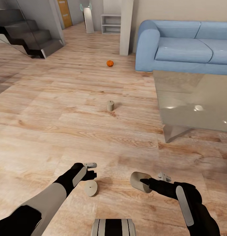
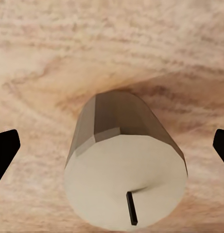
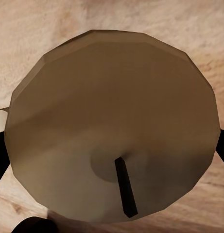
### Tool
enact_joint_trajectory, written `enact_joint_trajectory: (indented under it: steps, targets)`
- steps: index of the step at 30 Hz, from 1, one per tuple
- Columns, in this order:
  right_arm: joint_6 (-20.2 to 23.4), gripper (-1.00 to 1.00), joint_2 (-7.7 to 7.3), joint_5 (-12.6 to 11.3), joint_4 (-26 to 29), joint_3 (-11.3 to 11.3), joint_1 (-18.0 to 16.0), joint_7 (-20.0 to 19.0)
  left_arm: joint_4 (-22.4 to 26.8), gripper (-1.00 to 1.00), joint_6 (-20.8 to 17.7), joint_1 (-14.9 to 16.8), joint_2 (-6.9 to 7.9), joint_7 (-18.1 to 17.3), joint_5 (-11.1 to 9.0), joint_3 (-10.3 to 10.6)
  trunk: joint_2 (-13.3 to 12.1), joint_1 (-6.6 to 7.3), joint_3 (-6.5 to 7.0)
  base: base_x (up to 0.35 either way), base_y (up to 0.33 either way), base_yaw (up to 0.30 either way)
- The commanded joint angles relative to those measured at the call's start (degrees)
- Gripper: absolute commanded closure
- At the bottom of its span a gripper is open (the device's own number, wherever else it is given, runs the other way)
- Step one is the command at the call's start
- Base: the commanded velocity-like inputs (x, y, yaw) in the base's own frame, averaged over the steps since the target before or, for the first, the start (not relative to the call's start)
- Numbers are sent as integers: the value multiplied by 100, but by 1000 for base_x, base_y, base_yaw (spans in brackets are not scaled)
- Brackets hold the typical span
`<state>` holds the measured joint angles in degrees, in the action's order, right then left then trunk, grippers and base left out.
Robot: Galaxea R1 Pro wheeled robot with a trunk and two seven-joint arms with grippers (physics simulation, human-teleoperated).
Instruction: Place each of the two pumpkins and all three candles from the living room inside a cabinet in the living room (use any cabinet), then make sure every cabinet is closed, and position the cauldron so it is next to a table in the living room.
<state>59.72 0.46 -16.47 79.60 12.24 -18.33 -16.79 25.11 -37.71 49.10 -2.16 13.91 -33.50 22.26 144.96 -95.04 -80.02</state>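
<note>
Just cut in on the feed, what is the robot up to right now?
It is picking candles off the wood floor. The right tool has one candle between its fingers, lifted and tipped sideways. The left tool hangs open over a second candle, not gripping it. A third candle stands further out, an orange pumpkin beyond it near the blue sofa. The glass table is to the right.

Left tool agape; right tool clamped.

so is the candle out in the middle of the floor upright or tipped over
Upright: the far candle stands on its flat end on the wooden floor, its sides vertical.
</note>
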Motion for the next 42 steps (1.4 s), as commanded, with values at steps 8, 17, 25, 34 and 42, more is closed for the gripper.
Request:
enact_joint_trajectory:
  steps: [8,17,25,34,42]
  targets:
    - [28,100,5,30,3,15,-4,-53,-9,-100,-156,3,2,48,-61,34,2,1,-4,0,0,0]
    - [28,100,6,30,3,15,-4,-51,10,-100,-267,3,-53,48,-61,33,2,1,-4,0,0,0]
    - [28,100,4,30,3,15,-4,-51,0,-100,-279,3,-97,59,-61,33,6,-7,-70,0,0,0]
    - [28,100,2,30,3,15,-2,-51,2,-100,-280,3,-100,74,-61,33,7,-9,-92,0,0,0]
    - [28,100,3,30,3,15,-4,-53,-5,-100,-274,3,-93,77,-59,40,10,-14,-137,0,0,0]
